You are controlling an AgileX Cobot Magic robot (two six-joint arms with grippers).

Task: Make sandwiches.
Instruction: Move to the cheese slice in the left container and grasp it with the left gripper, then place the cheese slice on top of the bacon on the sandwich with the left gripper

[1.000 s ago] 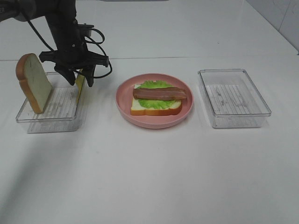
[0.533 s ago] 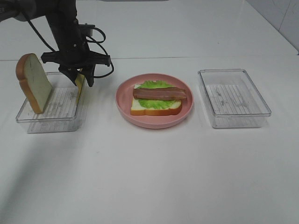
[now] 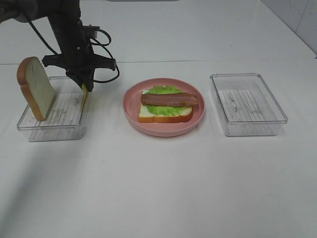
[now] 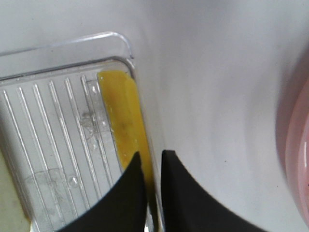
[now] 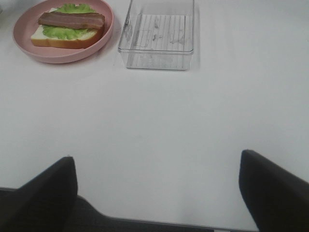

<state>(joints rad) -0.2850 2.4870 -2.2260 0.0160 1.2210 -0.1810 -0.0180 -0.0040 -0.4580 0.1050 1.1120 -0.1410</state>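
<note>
The sandwich point(image 3: 166, 105) lies on the round pink plate point(image 3: 198, 119): a white bread slice, green lettuce and a bacon strip on top; it also shows in the right wrist view point(image 5: 70, 28). A second bread slice point(image 3: 35, 88) leans upright at the left end of the left clear tray point(image 3: 49, 126). The yellow cheese slice point(image 4: 123, 118) stands on edge against that tray's right wall. My left gripper point(image 3: 85, 85) reaches down at that wall, its jaws closed to a narrow gap on the cheese point(image 4: 150, 162). My right gripper point(image 5: 157, 158) is open, empty, over bare table.
An empty clear tray point(image 3: 247, 104) stands right of the plate; it also shows in the right wrist view point(image 5: 157, 34). The left tray's wall point(image 4: 126, 46) runs right beside the cheese. The pink plate's rim point(image 4: 297, 159) is close to the left gripper. The table is white.
The left gripper's fingers, spread wide over the tray's right wall a second ago, have closed in on the cheese slice. Nothing else has moved.
</note>
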